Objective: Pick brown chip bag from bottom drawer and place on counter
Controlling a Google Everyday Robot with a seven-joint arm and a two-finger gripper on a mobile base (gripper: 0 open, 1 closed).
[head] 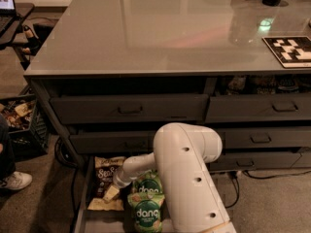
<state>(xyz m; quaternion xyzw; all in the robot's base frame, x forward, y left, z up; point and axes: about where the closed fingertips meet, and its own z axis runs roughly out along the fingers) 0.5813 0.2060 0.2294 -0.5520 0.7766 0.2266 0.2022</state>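
Bottom drawer (80, 216), open, nearest; holds two green dang bags (147, 213) and, just beside them, the brown chip bag (103, 172); my gripper (111, 193) sits down on that bag, whether gripping I cannot tell. Beyond, above: the counter (160, 30), glossy grey.

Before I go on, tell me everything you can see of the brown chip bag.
The brown chip bag lies flat in the open bottom drawer, toward the left of it in the camera view. It looks like crinkly film: tan-cream ends, dark brown middle panel with white script. The end effector is down over its lower right part, hiding some of it. Two green dang bags lie close beside it on the right; contact unclear.
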